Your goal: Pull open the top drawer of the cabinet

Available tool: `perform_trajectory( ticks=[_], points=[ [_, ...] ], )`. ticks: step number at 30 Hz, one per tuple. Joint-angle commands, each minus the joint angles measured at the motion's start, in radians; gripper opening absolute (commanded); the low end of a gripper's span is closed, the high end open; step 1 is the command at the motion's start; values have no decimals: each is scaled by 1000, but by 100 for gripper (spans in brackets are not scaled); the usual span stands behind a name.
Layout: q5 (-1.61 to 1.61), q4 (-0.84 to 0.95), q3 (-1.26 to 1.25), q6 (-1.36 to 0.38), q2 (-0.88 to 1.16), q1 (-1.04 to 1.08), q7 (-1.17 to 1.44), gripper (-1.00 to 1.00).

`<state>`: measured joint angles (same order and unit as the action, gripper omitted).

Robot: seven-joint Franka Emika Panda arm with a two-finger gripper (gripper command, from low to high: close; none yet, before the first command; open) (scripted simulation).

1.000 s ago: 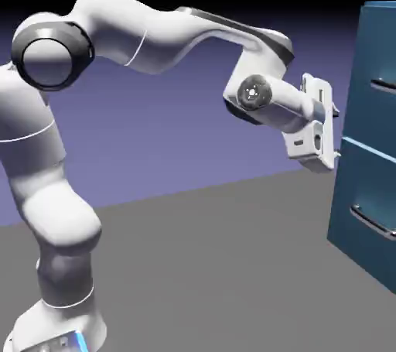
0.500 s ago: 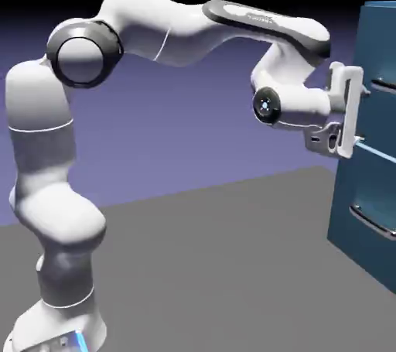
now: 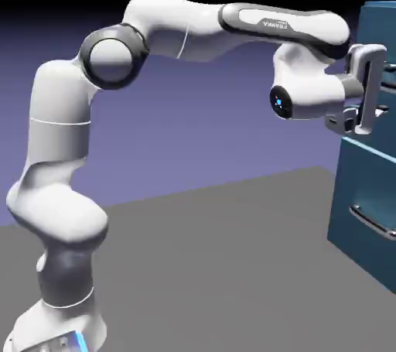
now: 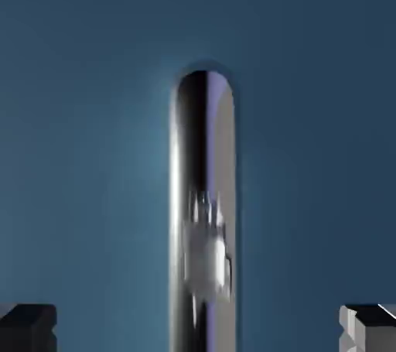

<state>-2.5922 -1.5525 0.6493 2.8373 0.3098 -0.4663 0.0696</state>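
You're lining the hand (image 4: 198,327), fingers spread, around the handle (image 4: 203,203) of the top drawer (image 3: 380,64) on the cabinet (image 3: 370,188); drawer looking shut, grasp and pull remaining.

The cabinet (image 3: 370,165) stands tall and teal-blue at the right edge of the exterior view, on the grey floor. Its top drawer (image 3: 379,72) sits flush in the cabinet above the pale seam, closed. The drawer's silver bar handle (image 4: 203,211) fills the middle of my hand view as a rounded shiny bar against the flat blue front (image 4: 93,149), lying between my spread fingertips.
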Motion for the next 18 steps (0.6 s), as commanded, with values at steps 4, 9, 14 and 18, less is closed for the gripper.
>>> perform_trajectory(
  ticks=[4,9,14,18],
  points=[
    [-7,-19,3,-3,-16,-6,15,-100],
    [-76,-198,24,-12,-191,-62,188,-100],
    [-148,-356,13,-3,-372,-77,370,-100],
    [-205,-477,-25,10,-517,-50,506,-100]
  ],
)
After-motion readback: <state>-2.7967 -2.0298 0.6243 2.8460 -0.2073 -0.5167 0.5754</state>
